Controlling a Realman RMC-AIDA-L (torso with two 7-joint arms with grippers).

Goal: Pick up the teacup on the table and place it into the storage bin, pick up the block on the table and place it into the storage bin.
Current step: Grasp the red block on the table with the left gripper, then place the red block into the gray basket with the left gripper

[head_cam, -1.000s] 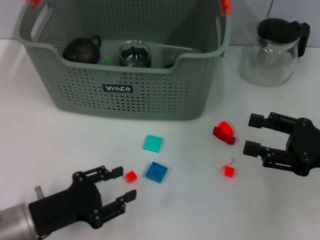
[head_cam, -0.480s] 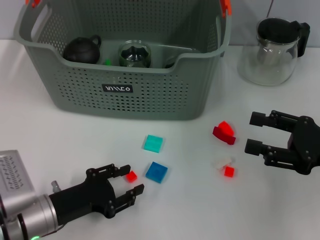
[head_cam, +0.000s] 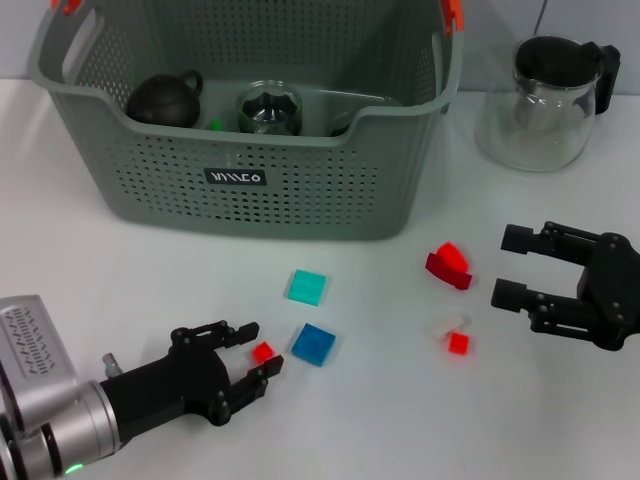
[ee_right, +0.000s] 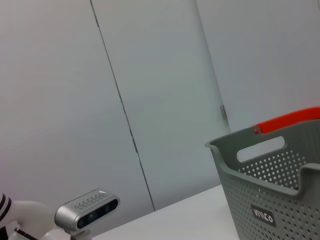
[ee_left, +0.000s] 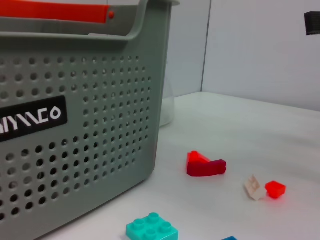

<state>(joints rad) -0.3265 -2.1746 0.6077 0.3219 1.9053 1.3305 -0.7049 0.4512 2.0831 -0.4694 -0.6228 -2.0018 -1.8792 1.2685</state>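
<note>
The grey-green storage bin (head_cam: 250, 185) stands at the back left. A clear glass teacup (head_cam: 268, 108) sits inside it beside a black teapot (head_cam: 165, 98). Loose blocks lie in front of it: teal (head_cam: 306, 287), blue (head_cam: 314, 344) and a small red block (head_cam: 262, 351). My left gripper (head_cam: 264, 348) is low at the table, open, with one finger on each side of the small red block. My right gripper (head_cam: 505, 267) hovers open at the right, beside a dark red block (head_cam: 448, 265). The left wrist view shows the bin wall (ee_left: 75, 150) and the teal block (ee_left: 151, 231).
A glass teapot (head_cam: 545, 100) with a black lid stands at the back right. A whitish block (head_cam: 445, 324) and another small red block (head_cam: 458, 343) lie near the right gripper. The right wrist view shows the bin (ee_right: 280, 200) against a pale wall.
My left gripper has moved forward and right, so its fingers now straddle the small red block. The right gripper has barely shifted.
</note>
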